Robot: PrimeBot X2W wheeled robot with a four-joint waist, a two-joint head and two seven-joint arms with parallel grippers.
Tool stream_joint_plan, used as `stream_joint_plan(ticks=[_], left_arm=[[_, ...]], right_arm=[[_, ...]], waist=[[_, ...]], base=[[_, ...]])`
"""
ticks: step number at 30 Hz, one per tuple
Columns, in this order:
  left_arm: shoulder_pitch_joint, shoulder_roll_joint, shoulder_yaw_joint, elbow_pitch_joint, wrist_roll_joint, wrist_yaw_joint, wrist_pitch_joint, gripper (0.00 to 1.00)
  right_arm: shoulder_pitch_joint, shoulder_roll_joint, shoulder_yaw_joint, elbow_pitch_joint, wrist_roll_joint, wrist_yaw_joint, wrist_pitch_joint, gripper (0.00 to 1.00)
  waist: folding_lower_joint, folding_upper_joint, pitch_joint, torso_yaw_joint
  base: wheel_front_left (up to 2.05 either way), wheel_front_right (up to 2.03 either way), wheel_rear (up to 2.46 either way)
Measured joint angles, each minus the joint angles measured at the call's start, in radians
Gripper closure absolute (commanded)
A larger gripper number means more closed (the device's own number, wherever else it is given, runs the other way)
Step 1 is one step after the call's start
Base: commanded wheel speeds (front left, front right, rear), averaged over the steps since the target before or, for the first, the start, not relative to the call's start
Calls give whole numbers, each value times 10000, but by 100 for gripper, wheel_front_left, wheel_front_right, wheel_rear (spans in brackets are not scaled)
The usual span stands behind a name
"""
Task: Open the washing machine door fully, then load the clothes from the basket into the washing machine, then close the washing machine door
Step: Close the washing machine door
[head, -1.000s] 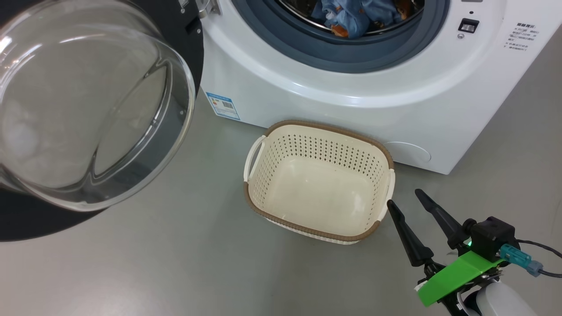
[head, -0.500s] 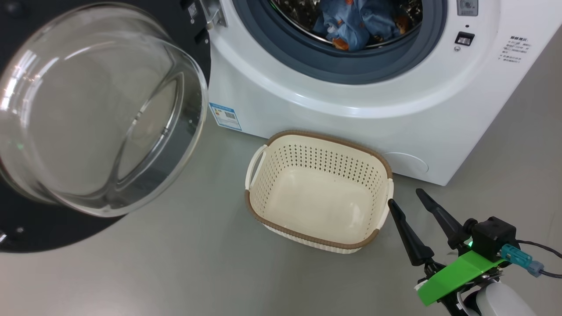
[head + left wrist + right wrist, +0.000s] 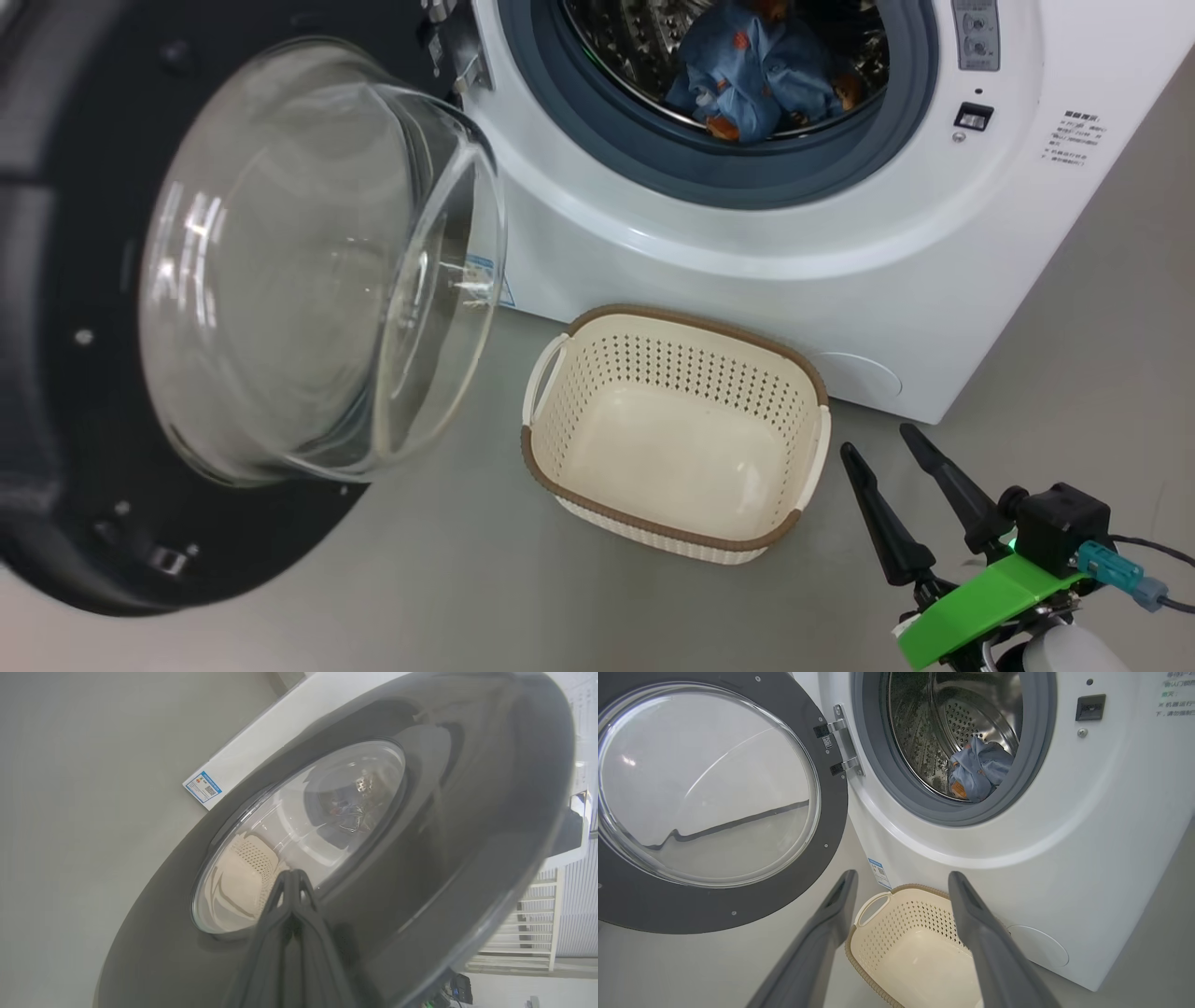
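Your left gripper has its jaws pressed together with nothing between them, tips set close against the outer face of the washing machine door, low by the glass; whether they actually touch it, the wrist view does not settle. Your right gripper hangs with jaws spread wide and empty, near the right end of the basket and apart from it.

The basket itself holds nothing; the clothes lie bunched in the steel drum, light blue with orange-brown prints, behind the grey gasket. So I judge the opening and the loading done, and only the closing left to you.

The door stands swung out on its hinge at the left of the opening, well clear of the washing machine; its wide black rim is glossy and its clear glass bowl bulges toward the basket; nothing lies between door and opening that I can see.
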Motion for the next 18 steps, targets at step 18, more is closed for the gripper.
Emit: stream_joint_plan(ticks=[18], left_arm=[[750, -1549, -721, -4025, -679, 2, 1994, 100]], right_arm=[[298, 368, -458, -73, 0, 0, 0, 0]], waist=[[0, 0, -352, -697]], base=[[0, 0, 0]])
